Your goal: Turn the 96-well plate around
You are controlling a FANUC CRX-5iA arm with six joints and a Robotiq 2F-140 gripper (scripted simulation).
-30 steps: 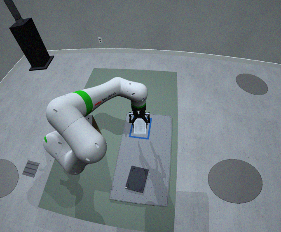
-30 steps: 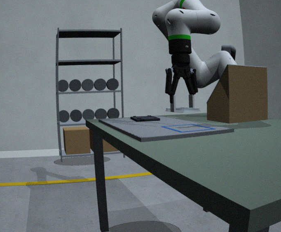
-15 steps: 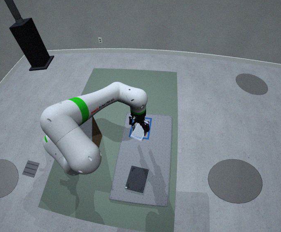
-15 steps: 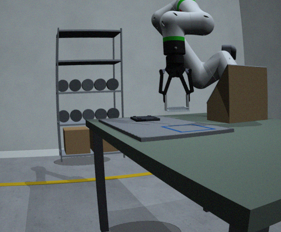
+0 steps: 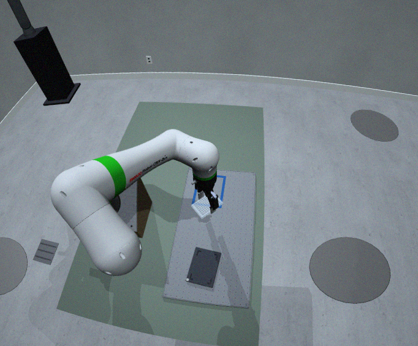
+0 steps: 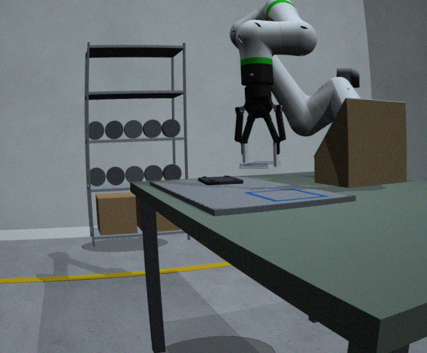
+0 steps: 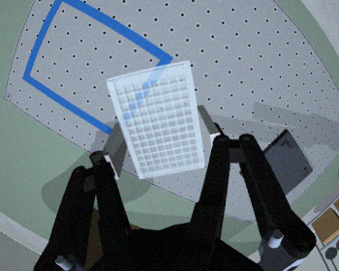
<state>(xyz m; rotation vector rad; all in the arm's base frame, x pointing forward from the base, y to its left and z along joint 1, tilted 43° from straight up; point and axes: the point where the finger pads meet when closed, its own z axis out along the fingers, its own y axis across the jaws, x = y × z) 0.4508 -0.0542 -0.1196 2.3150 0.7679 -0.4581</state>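
Note:
My gripper [image 6: 258, 158] is shut on the clear 96-well plate [image 7: 159, 119] and holds it flat in the air, well above the grey deck. The plate also shows in the top view [image 5: 202, 208] and the exterior view [image 6: 257, 164]. In the wrist view it overlaps one corner of the blue taped outline B1 [image 7: 87, 60]. B1 also shows in the exterior view [image 6: 285, 194]. The dark plate nest N1 [image 5: 204, 266] lies empty at the deck's near end, seen also in the exterior view [image 6: 220, 179] and at the right of the wrist view [image 7: 287, 160]. I cannot tell which plate corner is cut off.
The perforated grey deck [image 5: 212, 238] lies on a green table [image 6: 331, 227]. A brown box [image 6: 360, 143] stands on the table beside the arm's base. A shelf rack [image 6: 134, 133] with dark discs stands on the floor behind the table.

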